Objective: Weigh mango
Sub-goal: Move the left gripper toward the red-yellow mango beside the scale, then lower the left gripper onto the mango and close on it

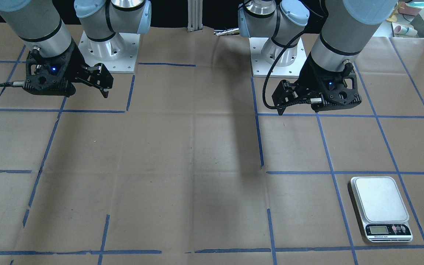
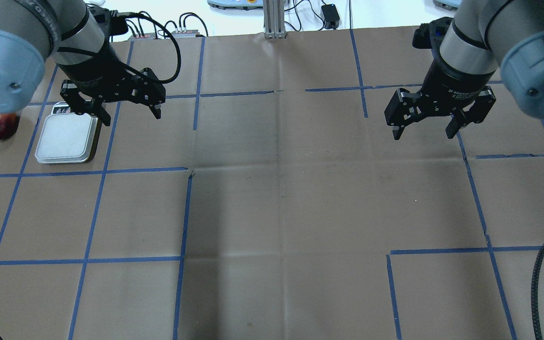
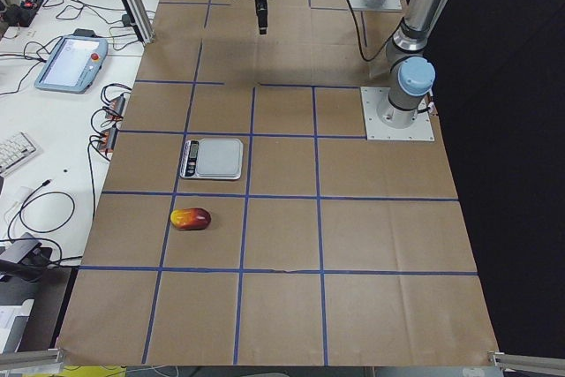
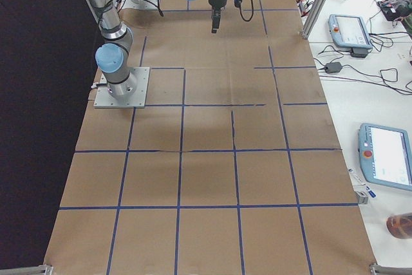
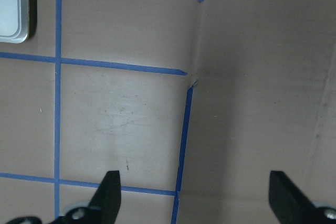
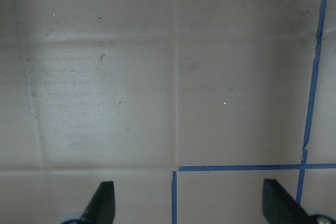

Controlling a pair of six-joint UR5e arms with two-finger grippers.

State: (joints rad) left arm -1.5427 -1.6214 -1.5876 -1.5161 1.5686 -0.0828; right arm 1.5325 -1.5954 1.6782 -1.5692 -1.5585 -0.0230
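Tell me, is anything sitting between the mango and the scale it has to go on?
Nothing visible does. The mango lies beside the scale, apart from it, with only bare paper between them; the scale's platform is empty.

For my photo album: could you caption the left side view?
A red-and-yellow mango lies on the taped table, apart from an empty kitchen scale.
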